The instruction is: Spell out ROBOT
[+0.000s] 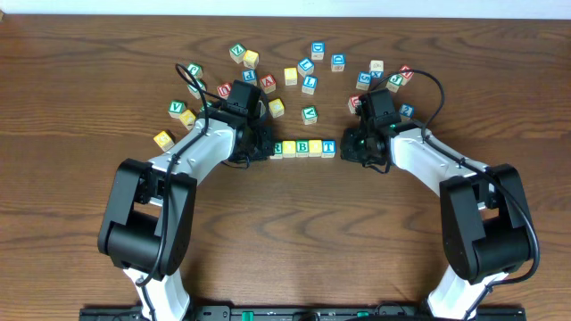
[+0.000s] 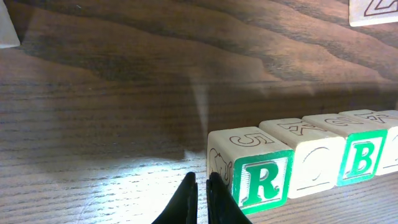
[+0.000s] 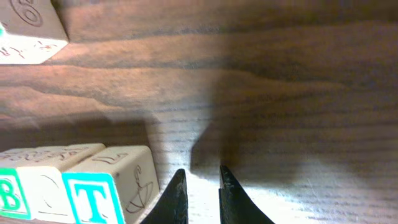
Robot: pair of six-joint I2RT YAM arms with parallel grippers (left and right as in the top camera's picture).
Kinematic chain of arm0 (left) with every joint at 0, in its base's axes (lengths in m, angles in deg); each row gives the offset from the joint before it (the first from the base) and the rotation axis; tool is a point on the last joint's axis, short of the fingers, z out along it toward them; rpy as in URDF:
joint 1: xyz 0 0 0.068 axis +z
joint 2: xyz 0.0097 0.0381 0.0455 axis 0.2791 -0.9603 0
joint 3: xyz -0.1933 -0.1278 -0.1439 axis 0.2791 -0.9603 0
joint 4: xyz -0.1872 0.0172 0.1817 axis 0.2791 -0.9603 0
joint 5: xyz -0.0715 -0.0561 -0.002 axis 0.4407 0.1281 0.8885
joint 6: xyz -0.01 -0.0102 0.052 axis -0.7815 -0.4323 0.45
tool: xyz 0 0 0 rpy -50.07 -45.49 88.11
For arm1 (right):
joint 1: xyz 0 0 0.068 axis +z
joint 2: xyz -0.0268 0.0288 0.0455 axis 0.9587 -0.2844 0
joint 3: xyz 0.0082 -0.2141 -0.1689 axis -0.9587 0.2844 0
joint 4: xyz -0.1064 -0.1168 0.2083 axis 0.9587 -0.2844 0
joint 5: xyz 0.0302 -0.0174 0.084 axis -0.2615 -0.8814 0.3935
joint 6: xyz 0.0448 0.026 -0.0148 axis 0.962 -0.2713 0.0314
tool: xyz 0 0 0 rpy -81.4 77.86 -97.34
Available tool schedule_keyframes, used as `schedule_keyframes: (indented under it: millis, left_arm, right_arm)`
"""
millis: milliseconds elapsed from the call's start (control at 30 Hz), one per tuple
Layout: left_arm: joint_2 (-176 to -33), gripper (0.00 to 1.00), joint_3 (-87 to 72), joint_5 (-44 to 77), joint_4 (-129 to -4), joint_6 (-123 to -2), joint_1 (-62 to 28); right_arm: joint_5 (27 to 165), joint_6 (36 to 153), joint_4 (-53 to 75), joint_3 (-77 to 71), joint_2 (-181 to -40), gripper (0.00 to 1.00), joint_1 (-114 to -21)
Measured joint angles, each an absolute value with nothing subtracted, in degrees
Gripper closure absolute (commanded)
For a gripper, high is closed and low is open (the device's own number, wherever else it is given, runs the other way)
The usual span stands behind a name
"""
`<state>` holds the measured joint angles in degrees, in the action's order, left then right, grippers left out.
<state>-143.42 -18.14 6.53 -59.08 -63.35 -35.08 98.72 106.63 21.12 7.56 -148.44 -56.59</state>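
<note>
Five cubes stand in a row at mid-table. In order they are a green-framed R [image 1: 277,148], a yellow O [image 1: 290,148], a green-framed B [image 1: 302,147], a second yellow O [image 1: 315,147] and a blue-framed T [image 1: 328,146]. My left gripper [image 2: 202,179] is shut and empty. It rests low on the table against the outer side of the R cube [image 2: 264,182]. My right gripper [image 3: 202,174] sits just past the T cube [image 3: 93,199] with its near finger close beside the cube. Its jaws stand a narrow gap apart over bare wood.
Several loose alphabet cubes lie scattered behind the row, among them a green one [image 1: 309,114], a yellow one [image 1: 164,139] at the left and a cluster [image 1: 375,76] at the back right. A pale cube [image 3: 28,31] lies beyond the right gripper.
</note>
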Motion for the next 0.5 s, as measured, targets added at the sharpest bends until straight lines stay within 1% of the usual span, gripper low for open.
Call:
schedule_keyframes:
  millis: [200, 500]
  left_arm:
    - [-143.4, 0.92, -18.1, 6.5, -59.1, -63.3, -35.1]
    - [-143.4, 0.92, -18.1, 6.1, -58.7, -62.0, -35.1]
  right_arm:
    - [99.5, 105.0, 23.1, 7.6, -148.4, 0.85, -55.9]
    - [100.1, 104.2, 23.2, 7.6, -148.4, 0.85, -54.5]
